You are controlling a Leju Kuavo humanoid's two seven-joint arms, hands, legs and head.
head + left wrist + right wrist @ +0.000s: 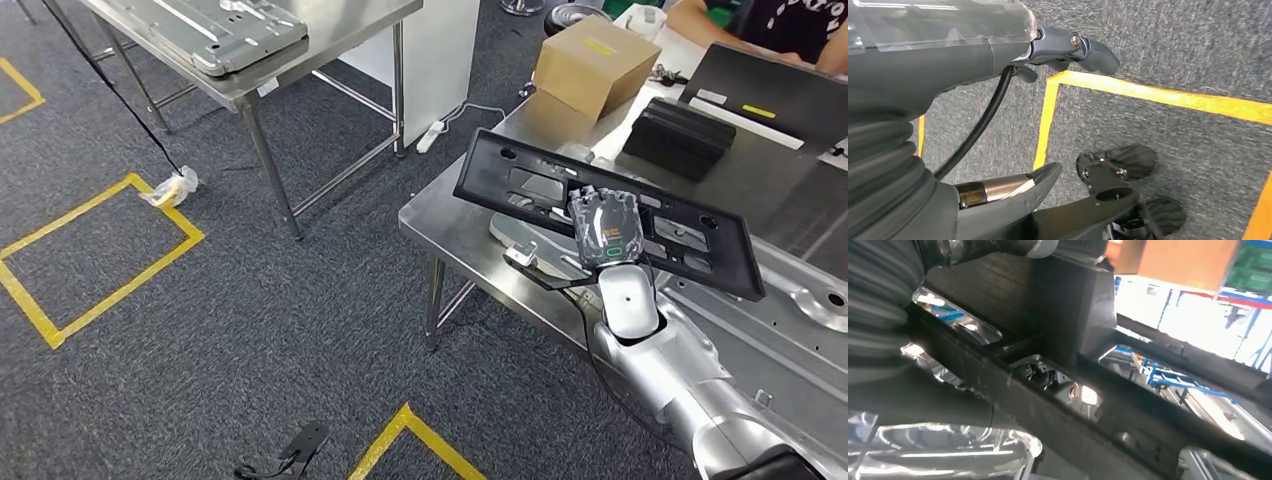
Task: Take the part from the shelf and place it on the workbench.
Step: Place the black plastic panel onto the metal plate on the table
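The part is a long black plastic panel (520, 170) with several cut-outs. My right hand (605, 228) grips it near its middle, and the silver arm comes up from the lower right. The panel hangs tilted over the near corner of the steel workbench (455, 235); I cannot tell whether it touches the top. In the right wrist view the black panel (1073, 315) runs close across the picture. My left hand (938, 55) hangs over the carpet, thumb and fingers apart, holding nothing.
A stamped metal sheet (800, 300) lies on the workbench under and beside the panel. Farther back stand a cardboard box (590, 65), a black block (678, 135) and a seated person (760, 20). A second steel table (330, 40) stands at the left. Yellow tape (100, 250) marks the floor.
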